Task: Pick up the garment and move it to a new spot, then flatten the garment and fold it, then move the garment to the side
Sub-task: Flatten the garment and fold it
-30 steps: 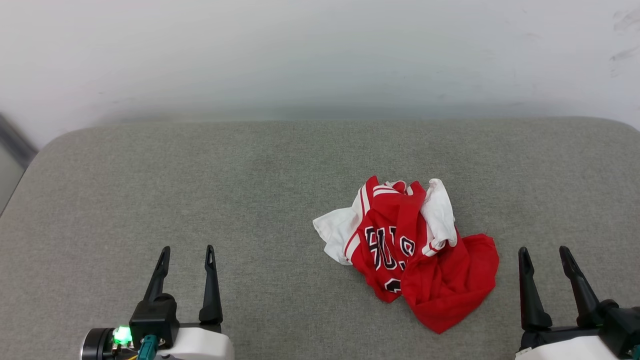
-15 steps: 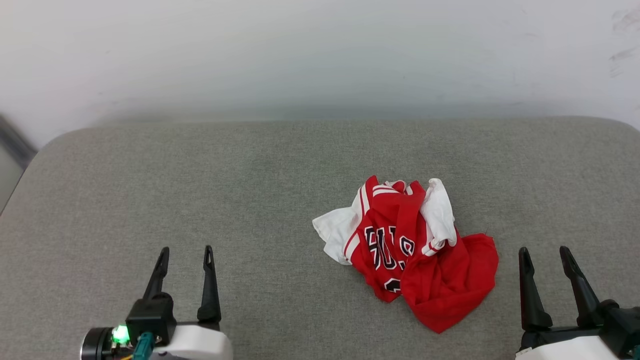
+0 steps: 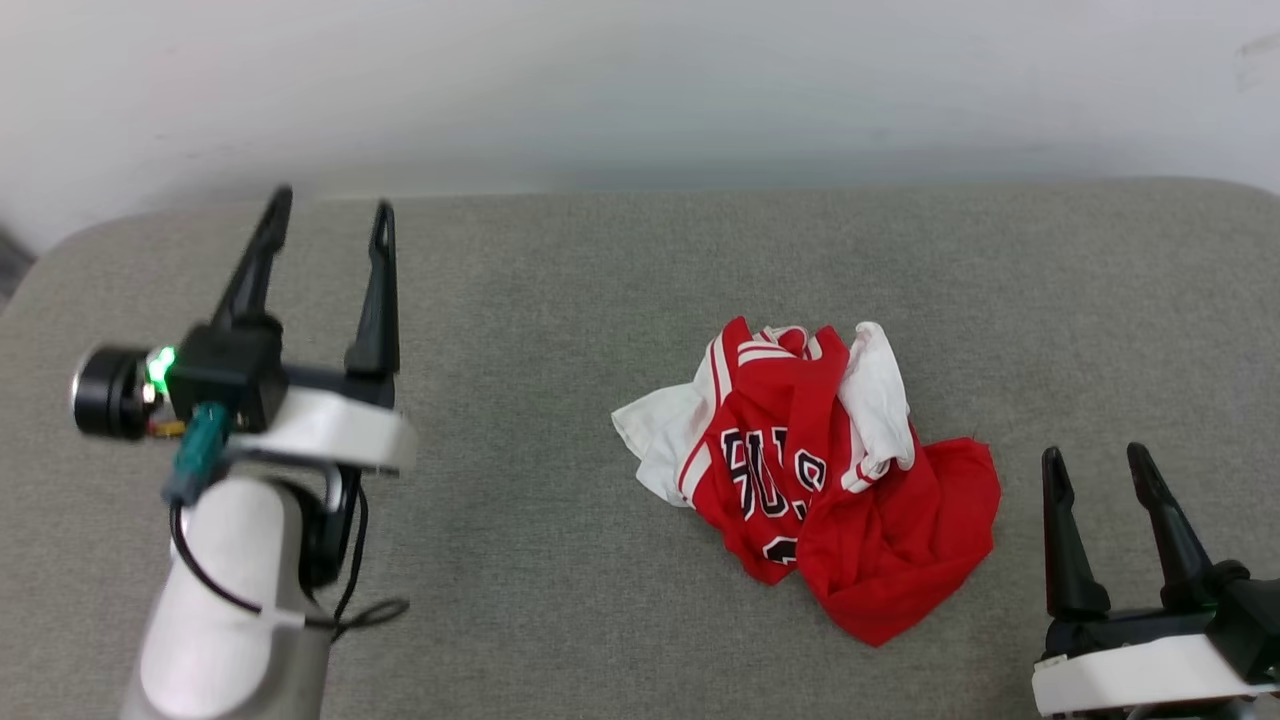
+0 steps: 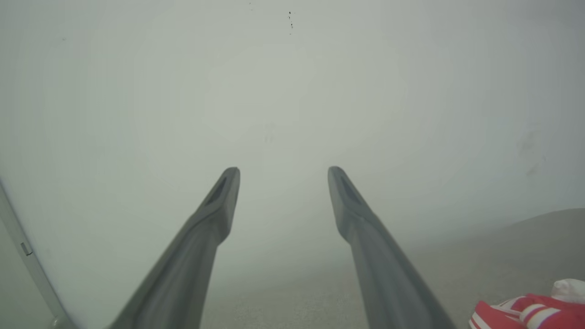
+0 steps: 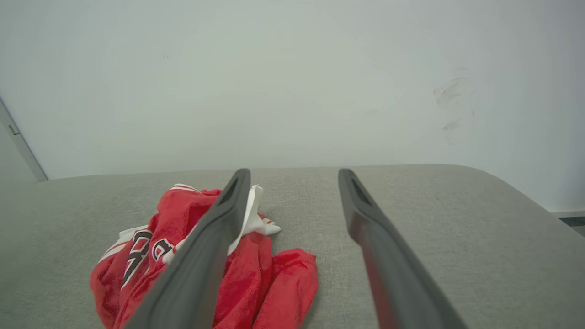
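The garment [image 3: 810, 480] is a red jersey with white sleeves and black letters, lying crumpled in a heap right of the middle of the grey cushioned surface [image 3: 560, 300]. My left gripper [image 3: 330, 205] is raised well to the garment's left, open and empty, fingers pointing at the back wall. In the left wrist view its fingers [image 4: 215, 214] face the wall, with the garment's edge [image 4: 525, 313] at the lower right. My right gripper [image 3: 1100, 460] stands open and empty just right of the garment. The right wrist view has the garment [image 5: 192, 265] at the lower left, partly behind one finger [image 5: 215, 237].
A plain pale wall [image 3: 640, 90] rises behind the surface's far edge. The surface has rounded corners at the back left and back right. A grey frame strip [image 5: 18, 141] runs down the far left.
My left arm has risen and moved forward from the lower left, its gripper now high over the left side. The camera has tipped slightly. The garment and right gripper have stayed put.
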You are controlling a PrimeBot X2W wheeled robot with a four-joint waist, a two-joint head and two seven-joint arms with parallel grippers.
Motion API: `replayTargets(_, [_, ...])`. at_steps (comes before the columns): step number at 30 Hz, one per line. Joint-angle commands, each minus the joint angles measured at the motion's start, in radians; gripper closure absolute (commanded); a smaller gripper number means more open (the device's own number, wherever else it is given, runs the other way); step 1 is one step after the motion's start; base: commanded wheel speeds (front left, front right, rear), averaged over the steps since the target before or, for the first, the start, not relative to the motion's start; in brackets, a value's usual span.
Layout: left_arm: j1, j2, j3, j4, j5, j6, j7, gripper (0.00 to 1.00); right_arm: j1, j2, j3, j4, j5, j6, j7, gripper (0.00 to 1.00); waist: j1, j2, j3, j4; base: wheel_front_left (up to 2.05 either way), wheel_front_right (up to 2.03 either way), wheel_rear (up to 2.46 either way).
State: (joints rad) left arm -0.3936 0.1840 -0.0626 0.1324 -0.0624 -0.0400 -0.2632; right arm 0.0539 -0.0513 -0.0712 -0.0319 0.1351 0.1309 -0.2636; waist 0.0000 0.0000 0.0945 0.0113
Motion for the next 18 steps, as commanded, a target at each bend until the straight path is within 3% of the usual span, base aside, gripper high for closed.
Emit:
replayTargets(1, [-0.036, 0.006, -0.006, 0.012, -0.004, -0.009, -0.002, 0.00, -0.016, 0.002, -0.001, -0.005, -0.005, 0.000, -0.002, 0.00, 0.0000, 0.0000, 0.017, -0.008, 0.00, 0.00, 0.00])
replayTargets(6, [-0.214, 0.037, -0.051, 0.083, -0.018, -0.058, 0.074, 0.00, -0.036, 0.002, -0.003, -0.013, -0.012, 0.000, -0.002, 0.00, 0.0000, 0.0000, 0.054, -0.025, 0.00, 0.00, 0.00])
replayTargets(12, [-0.403, 0.062, -0.164, 0.151, -0.105, -0.088, 0.295, 0.00, -0.059, 0.002, -0.001, -0.019, -0.015, 0.000, -0.002, 0.00, 0.0000, 0.0000, 0.096, -0.046, 0.00, 0.00, 0.00])
replayTargets(18, [-0.553, 0.140, -0.435, 0.195, -0.329, -0.088, 0.602, 0.00, -0.086, 0.002, 0.006, -0.024, -0.015, 0.000, -0.002, 0.00, 0.0000, 0.0000, 0.136, -0.071, 0.00, 0.00, 0.00])
